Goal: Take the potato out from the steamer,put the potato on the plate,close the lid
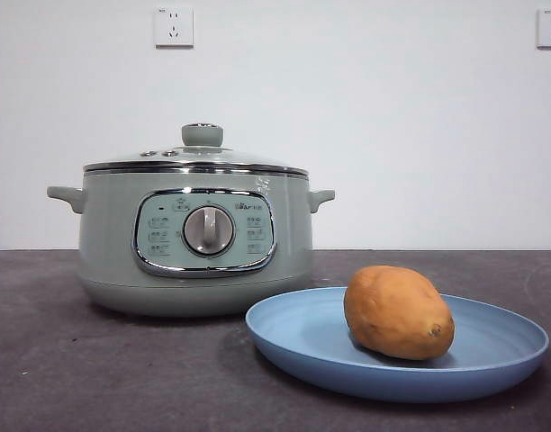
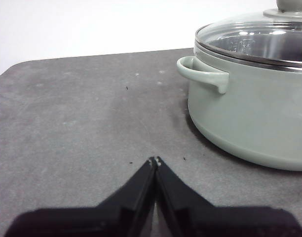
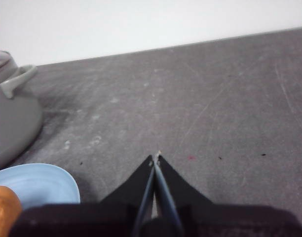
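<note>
Potato (image 1: 398,311) sat on the plate (image 1: 492,364), right of the pot (image 1: 109,243); lid (image 1: 196,158) sat seated on it. My left gripper (image 2: 155,160) and right gripper (image 3: 155,157) were pinched closed, empty; nothing left but staying clear

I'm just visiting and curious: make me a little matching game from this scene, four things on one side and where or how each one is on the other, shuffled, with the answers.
Things:
1. potato
2. lid
3. plate
4. left gripper

Descriptions:
A. sits closed on top of the green steamer
B. fingers shut, holding nothing, over bare table beside the steamer
C. lies on the blue dish
D. rests on the dark table in front of the steamer, to one side

Pairs: 1-C, 2-A, 3-D, 4-B
</note>
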Controlling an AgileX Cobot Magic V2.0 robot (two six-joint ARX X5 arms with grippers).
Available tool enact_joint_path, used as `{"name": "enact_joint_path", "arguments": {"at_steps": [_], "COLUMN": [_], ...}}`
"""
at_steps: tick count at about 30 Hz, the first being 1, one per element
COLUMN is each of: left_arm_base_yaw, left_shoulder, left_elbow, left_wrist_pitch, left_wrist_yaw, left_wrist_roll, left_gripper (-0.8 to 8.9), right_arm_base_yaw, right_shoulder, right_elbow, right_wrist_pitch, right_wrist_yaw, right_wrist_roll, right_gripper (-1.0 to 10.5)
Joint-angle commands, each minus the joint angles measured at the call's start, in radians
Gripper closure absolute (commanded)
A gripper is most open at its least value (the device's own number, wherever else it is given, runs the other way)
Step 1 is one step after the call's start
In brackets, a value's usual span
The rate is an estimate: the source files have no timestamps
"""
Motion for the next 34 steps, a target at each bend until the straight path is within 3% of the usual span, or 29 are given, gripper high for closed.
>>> {"name": "enact_joint_path", "arguments": {"at_steps": [1,34], "left_arm_base_yaw": [0.003,0.003], "left_shoulder": [-0.003,-0.003], "left_elbow": [-0.014,-0.014], "left_wrist_pitch": [0.001,0.001], "left_wrist_yaw": [0.000,-0.001], "left_wrist_roll": [-0.005,-0.005], "left_gripper": [8.17,8.17], "right_arm_base_yaw": [-0.002,-0.002], "right_shoulder": [-0.004,-0.004], "right_elbow": [-0.010,-0.010], "right_wrist_pitch": [-0.008,-0.007], "right_wrist_yaw": [0.002,0.006], "right_wrist_roll": [0.019,0.039], "right_gripper": [9.5,9.5]}}
